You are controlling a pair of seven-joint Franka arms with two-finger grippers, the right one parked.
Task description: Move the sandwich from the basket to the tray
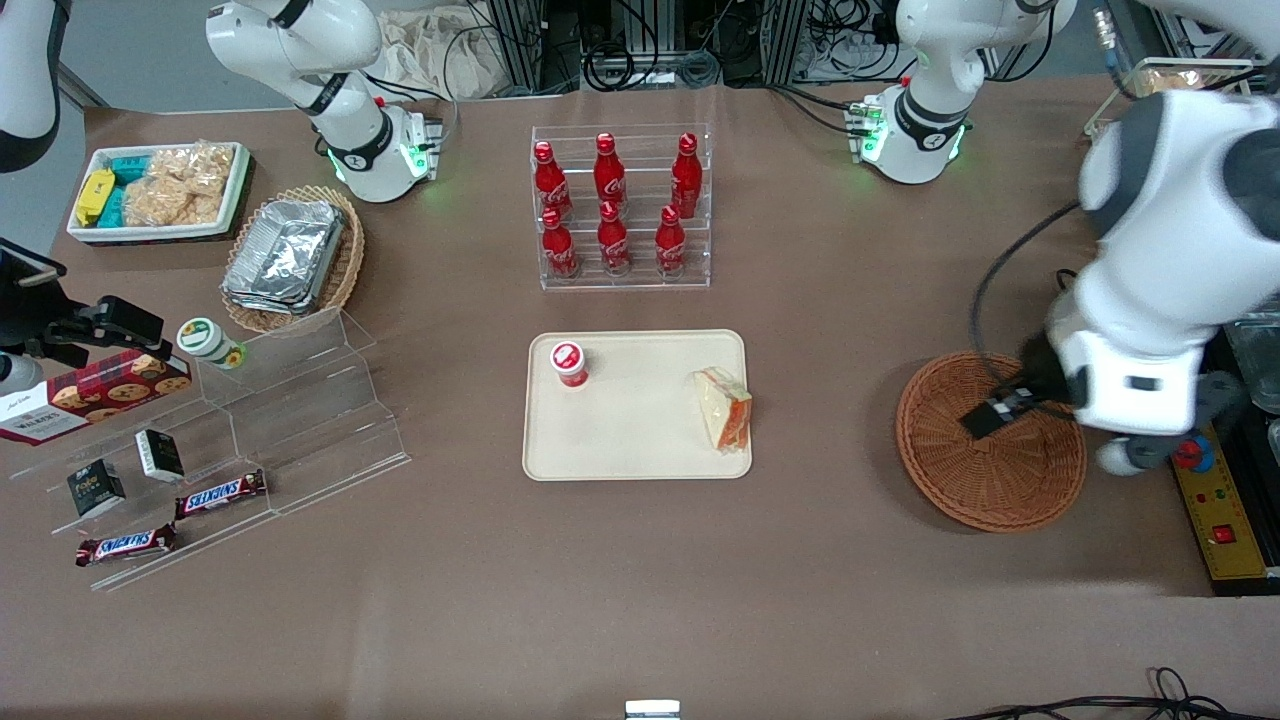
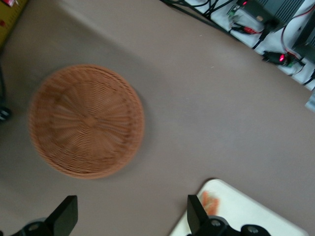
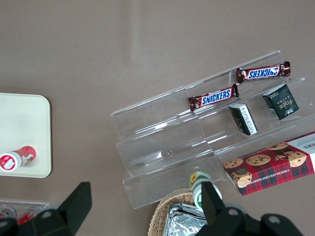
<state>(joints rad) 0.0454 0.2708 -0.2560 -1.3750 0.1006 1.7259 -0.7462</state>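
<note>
Now the sandwich (image 1: 724,407) lies on the tray (image 1: 640,450), at the tray's end nearer the working arm, with its orange filling edge showing; it is apart from the pincer (image 1: 992,415), which hangs above the basket (image 1: 990,480) with its fingers (image 2: 63,216) spread and nothing between them. The basket itself holds nothing. From the left wrist view the woven bottom of the basket shows in full, with only a corner of the tray and a sliver of orange filling. A small red-capped cup (image 1: 569,363) stands on the tray, farther from the pincer than the sandwich. Red Coca-Cola bottles (image 1: 612,205) fill a clear rack. Only the right wrist view makes the writing plain: two SNICKERS bars (image 3: 215,97), a chocolate-chip cookie box (image 3: 273,167) and small dark cartons (image 3: 281,101) on clear acrylic steps (image 3: 167,147). The table (image 1: 640,580) is covered in plain brown; cables (image 1: 640,50) and equipment crowd its edge farthest from the front camera.
</note>
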